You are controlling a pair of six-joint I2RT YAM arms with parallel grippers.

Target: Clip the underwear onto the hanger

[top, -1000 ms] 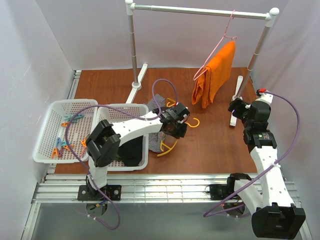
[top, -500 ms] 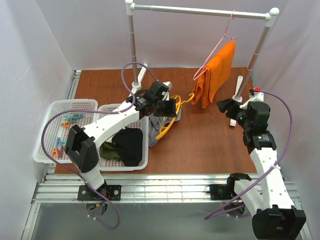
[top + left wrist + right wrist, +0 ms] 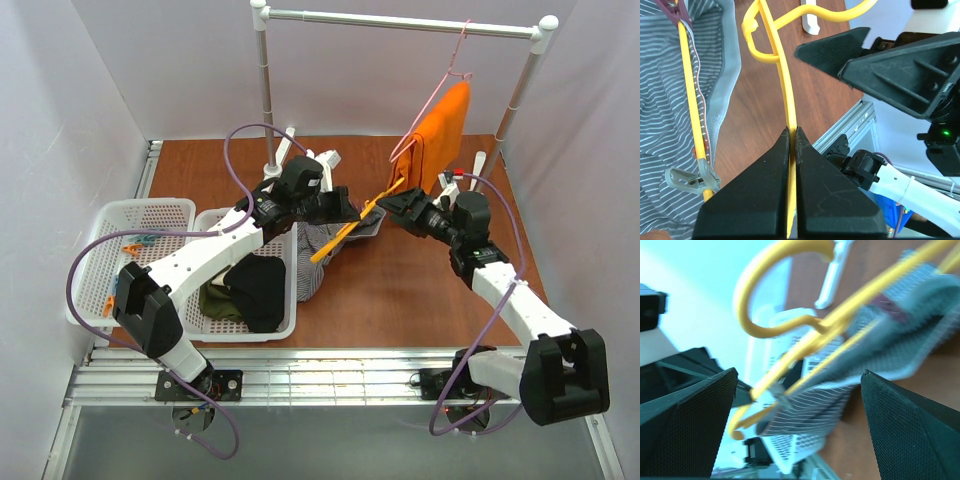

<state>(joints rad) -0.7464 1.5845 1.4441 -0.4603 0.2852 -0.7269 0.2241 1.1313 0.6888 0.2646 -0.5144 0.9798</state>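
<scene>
Tight between the left gripper (image 3: 352,212), clamped on the yellow hanger (image 3: 340,237), and the right gripper (image 3: 390,208), spread wide just beside the hook end; only a narrow gap there. Hemmed behind by the hanging orange cloth (image 3: 438,135) and the rack's right post (image 3: 515,100), with its foot (image 3: 478,165) just behind the right wrist. Blocked on the left by the laundry basket (image 3: 225,213) and the draped grey underwear (image 3: 315,265). Overhead, a purple cable (image 3: 240,135) arching above the left arm. Clear over bare tabletop (image 3: 400,300) nearward, and across the back-left corner beside the left post (image 3: 266,100).
</scene>
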